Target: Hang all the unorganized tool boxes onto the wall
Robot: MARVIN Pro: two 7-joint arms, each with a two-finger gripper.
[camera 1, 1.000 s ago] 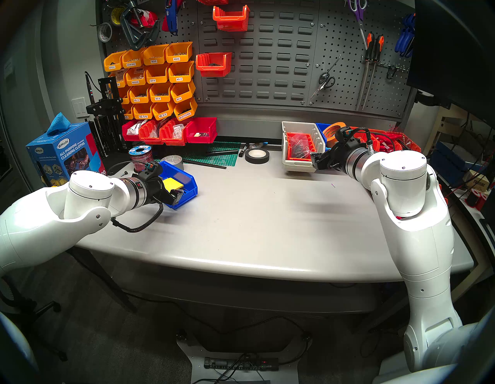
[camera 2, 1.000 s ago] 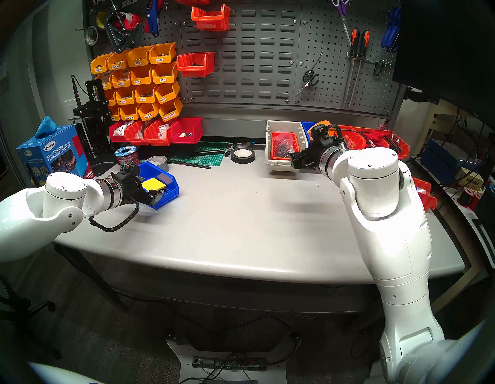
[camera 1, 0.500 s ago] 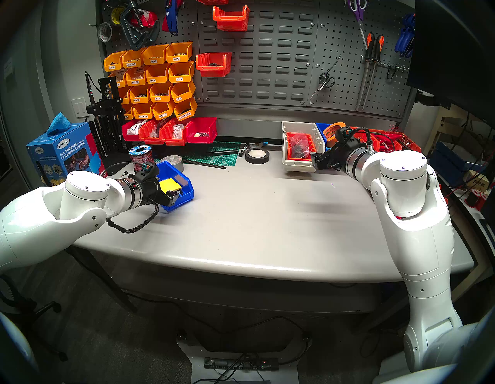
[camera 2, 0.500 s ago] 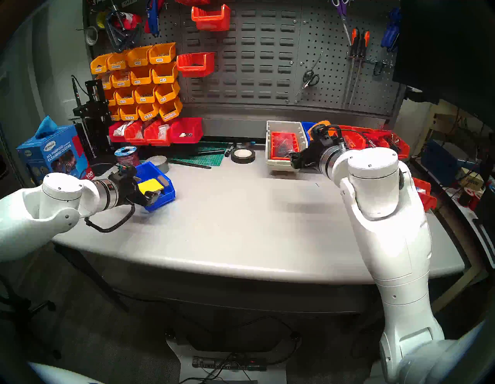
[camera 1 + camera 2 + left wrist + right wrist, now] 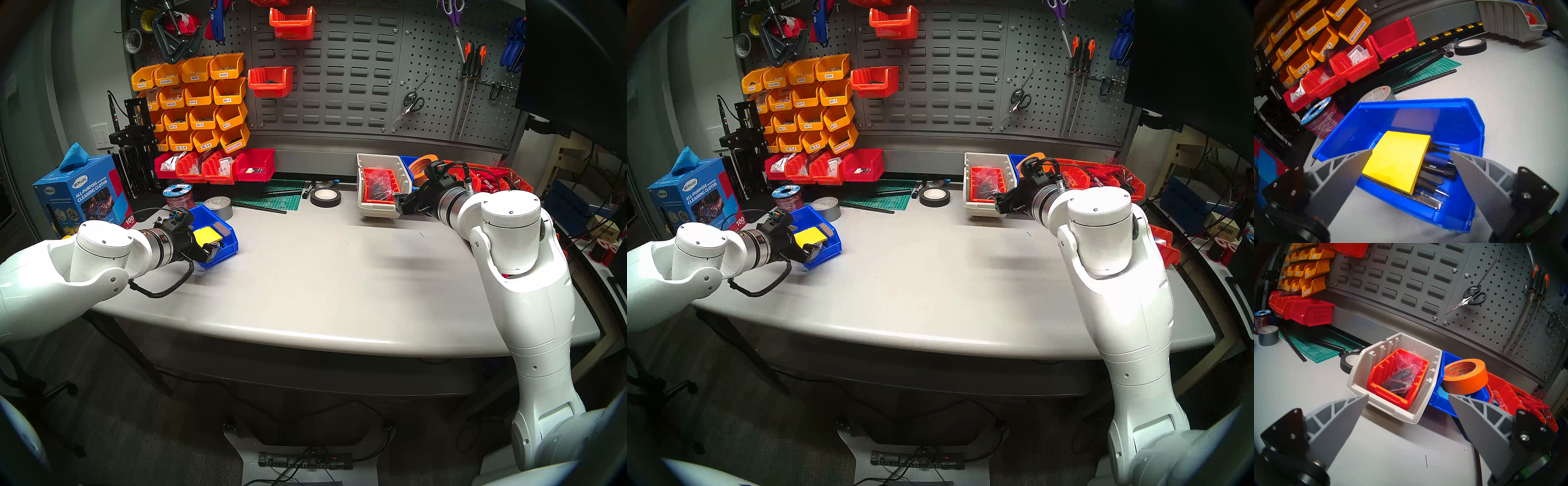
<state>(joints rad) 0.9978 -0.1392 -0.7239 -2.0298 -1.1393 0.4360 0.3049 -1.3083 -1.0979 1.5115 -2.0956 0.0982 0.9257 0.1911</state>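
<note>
Left wrist view: our left gripper [image 5: 1410, 153] gapes wide, empty, a blue bin [image 5: 1449, 118] just ahead. Our right gripper [image 5: 1408, 396], equally wide and empty, faces the beige bin [image 5: 1362, 375]; the louvred wall [image 5: 1407, 277] stands beyond.

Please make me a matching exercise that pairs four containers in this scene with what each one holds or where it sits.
Things:
1. blue bin in front of the left gripper
2. beige bin
3. blue bin beside the beige one
4. orange-red bin on the louvred panel

Contents or place:
A. holds a roll of orange tape
B. hangs on the wall
C. holds a yellow sticky-note pad and pens
D. holds a smaller orange-red bin with a plastic bag

Pairs: 1-C, 2-D, 3-A, 4-B
</note>
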